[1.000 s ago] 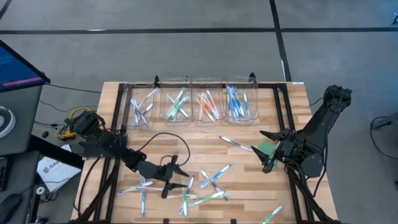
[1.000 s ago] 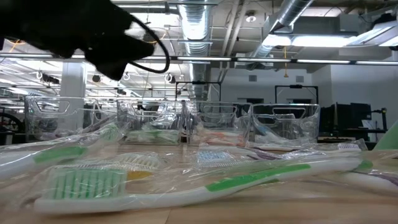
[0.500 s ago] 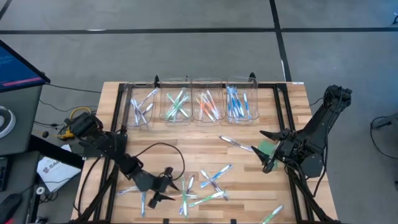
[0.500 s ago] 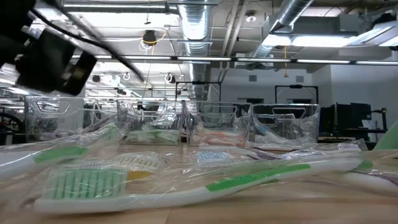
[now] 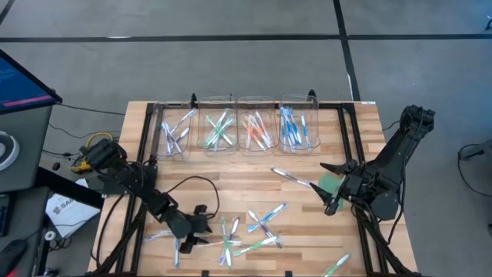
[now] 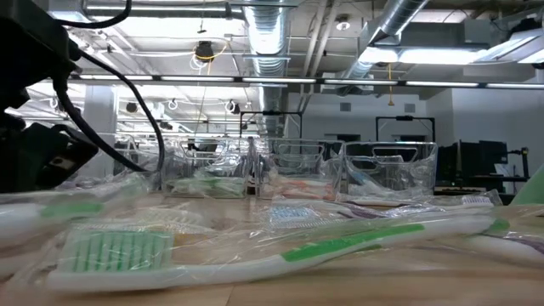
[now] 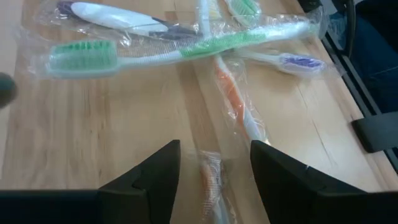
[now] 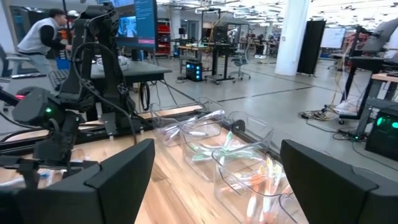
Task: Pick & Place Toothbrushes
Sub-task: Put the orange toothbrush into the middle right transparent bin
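The left gripper (image 7: pixel 214 177) stood with its two dark fingers apart and nothing clamped between them, straddling an orange-accented, film-wrapped toothbrush (image 7: pixel 233 106) that lay flat on the wooden slatted table (image 7: pixel 93 124). The gap was set wider than the thin handle, judged as allowance for a descent over it before closing. Beyond this brush, at 12 o'clock from the fingers, a green-bristled toothbrush in clear wrap (image 7: pixel 180 53) lay crosswise, with a purple-accented one (image 7: pixel 292 61) at about 1 o'clock.

In the high view the left gripper (image 5: pixel 201 232) sat low over the loose scatter of toothbrushes (image 5: pixel 257 231) at the table's near edge, at roughly 7 o'clock from table centre. Its arm reached in from the left, forearm angled down toward the board, cable looping above the wrist.

The four clear plastic bins (image 5: pixel 234 123) stood in a row at 12 o'clock, each holding brushes of one colour, evidently the sorting destination.

The right gripper (image 5: pixel 332 188) waited at 3 o'clock with its fingers spread wide and empty, beside a flat green piece (image 5: pixel 329 183), its arm folded back off the table's right edge.
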Available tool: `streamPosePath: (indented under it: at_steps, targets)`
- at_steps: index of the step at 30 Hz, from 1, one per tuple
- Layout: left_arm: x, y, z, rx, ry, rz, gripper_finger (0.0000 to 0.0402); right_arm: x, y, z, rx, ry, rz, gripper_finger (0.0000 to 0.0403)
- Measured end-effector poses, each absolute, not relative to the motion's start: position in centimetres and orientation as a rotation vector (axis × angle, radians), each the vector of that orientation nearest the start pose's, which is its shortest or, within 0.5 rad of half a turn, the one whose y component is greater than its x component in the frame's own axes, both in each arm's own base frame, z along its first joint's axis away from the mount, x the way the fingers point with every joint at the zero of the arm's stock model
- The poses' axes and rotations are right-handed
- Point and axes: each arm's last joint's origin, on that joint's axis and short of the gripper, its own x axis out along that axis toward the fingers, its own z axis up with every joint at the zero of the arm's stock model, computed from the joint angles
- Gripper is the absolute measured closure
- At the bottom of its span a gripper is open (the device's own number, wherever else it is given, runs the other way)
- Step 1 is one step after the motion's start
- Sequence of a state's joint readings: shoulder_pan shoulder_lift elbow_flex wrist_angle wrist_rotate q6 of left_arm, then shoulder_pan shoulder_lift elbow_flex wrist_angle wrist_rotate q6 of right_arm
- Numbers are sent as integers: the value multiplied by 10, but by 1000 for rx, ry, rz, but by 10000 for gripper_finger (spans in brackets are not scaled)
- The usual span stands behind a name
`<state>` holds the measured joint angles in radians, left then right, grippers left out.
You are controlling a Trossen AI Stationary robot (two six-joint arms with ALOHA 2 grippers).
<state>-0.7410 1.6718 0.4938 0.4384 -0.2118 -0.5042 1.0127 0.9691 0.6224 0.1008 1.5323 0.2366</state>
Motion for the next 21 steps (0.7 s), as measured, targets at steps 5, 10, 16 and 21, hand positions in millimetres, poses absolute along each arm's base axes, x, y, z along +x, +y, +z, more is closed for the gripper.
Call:
streamPosePath:
  at_steps: [5, 10, 16, 21]
  targets:
    - [199, -174, 97, -99, 767, -330, 222, 124, 145, 277, -6, 16, -504, 61]
    - [191, -166, 89, -98, 789, -307, 235, 124, 145, 277, -6, 16, -504, 61]
    - [184, -159, 82, -122, 809, -270, 270, 124, 145, 277, -10, 17, -504, 61]
    - [183, -158, 81, -111, 807, -256, 331, 124, 145, 277, -10, 17, -504, 61]
